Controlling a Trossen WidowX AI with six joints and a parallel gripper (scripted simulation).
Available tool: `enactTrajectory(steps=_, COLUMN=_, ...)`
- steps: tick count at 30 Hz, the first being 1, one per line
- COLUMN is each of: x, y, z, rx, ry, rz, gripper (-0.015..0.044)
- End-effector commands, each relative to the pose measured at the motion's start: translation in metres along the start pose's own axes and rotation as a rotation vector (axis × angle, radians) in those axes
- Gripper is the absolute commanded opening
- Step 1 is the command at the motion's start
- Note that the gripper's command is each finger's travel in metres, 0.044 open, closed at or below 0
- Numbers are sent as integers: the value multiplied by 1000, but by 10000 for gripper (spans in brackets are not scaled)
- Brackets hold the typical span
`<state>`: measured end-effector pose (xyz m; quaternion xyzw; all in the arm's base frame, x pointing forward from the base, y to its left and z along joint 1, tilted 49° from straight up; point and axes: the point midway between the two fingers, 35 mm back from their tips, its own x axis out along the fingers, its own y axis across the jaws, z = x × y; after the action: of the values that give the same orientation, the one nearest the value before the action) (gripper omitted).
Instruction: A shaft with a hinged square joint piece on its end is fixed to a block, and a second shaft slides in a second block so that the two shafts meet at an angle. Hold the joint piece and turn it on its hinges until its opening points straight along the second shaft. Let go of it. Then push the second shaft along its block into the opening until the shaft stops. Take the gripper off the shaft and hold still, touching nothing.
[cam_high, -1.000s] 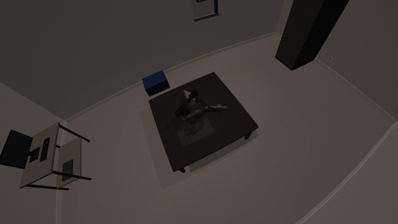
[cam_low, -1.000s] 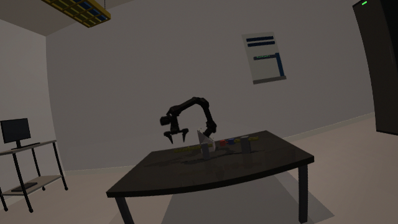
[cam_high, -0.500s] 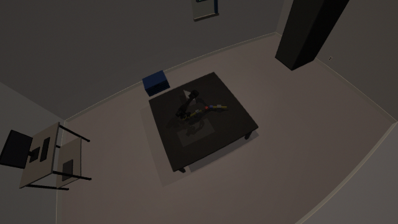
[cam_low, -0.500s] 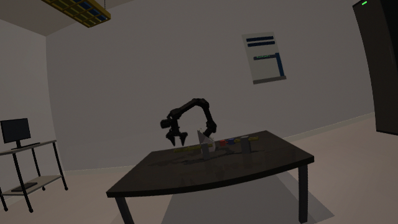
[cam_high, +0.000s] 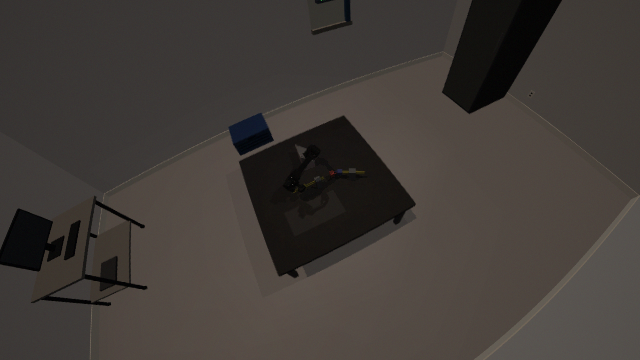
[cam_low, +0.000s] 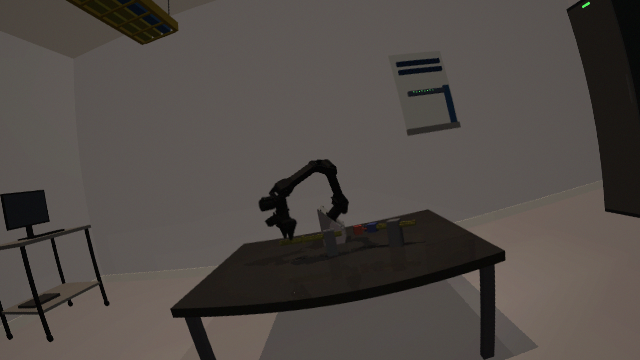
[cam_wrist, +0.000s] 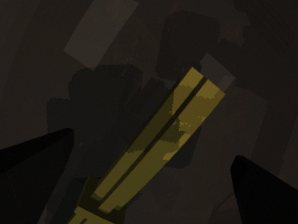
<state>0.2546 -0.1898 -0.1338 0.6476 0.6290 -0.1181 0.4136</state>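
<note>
The fixed yellow shaft (cam_high: 361, 172) (cam_low: 409, 222) runs through its grey block (cam_high: 352, 170) (cam_low: 395, 235), with a blue piece (cam_high: 339, 171) (cam_low: 371, 227) at its inner end. Beyond that is the red joint piece (cam_high: 332, 173) (cam_low: 358, 230), standing free; its exact angle is too small to tell. The second yellow shaft (cam_high: 310, 184) (cam_low: 304, 240) (cam_wrist: 172, 132) passes through the other grey block (cam_low: 330, 243) (cam_high: 317, 179). A gap shows between its inner end and the red piece. My gripper (cam_low: 288, 238) (cam_wrist: 157, 152) is open and empty over the second shaft's outer part; whether it touches is unclear.
The arm's base and a pale, tilted plate (cam_low: 327, 225) stand behind the second block on the dark table (cam_high: 350, 220) (cam_low: 280, 290). A blue stack (cam_high: 250, 131) is on the floor beyond the table's back edge.
</note>
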Motion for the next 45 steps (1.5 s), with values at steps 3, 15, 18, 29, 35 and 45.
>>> enactTrajectory(steps=3, x=9, y=-1, z=-1, rx=185, ry=3, rz=5, gripper=440)
enactTrajectory(steps=15, x=20, y=-1, z=-2, rx=440, ry=5, rz=8, gripper=440)
enactTrajectory(steps=18, x=22, y=-1, z=-2, rx=440, ry=5, rz=8, gripper=440)
enactTrajectory(steps=29, x=40, y=-1, z=-2, rx=440, ry=6, rz=8, gripper=440)
enactTrajectory(steps=35, x=50, y=0, z=-3, rx=440, ry=6, rz=9, gripper=440)
enactTrajectory(steps=45, x=51, y=0, z=-3, rx=440, ry=6, rz=9, gripper=230)
